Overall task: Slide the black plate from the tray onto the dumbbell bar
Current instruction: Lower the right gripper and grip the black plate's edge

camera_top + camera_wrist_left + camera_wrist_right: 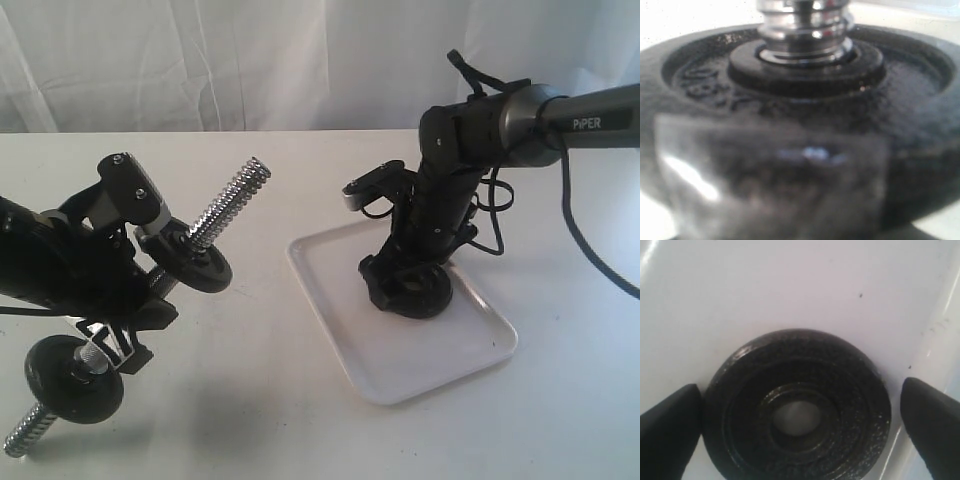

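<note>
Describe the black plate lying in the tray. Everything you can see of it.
The black plate is a small round disc, matte and grainy like cast iron, with a raised rim, a stepped inner ring and a round central hole showing white through it. It lies flat on the white tray, near one rim. The open right gripper straddles it: one finger right at its edge, the other clear.

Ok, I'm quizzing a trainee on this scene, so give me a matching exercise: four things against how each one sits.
Things: 1 black plate; 2 tray; 3 dumbbell bar; 4 right gripper.
States: A tilted, one threaded end pointing up; B lying flat in the tray; C open, straddling the plate; D white, on the table.
Pairs: 1-B; 2-D; 3-A; 4-C.
</note>
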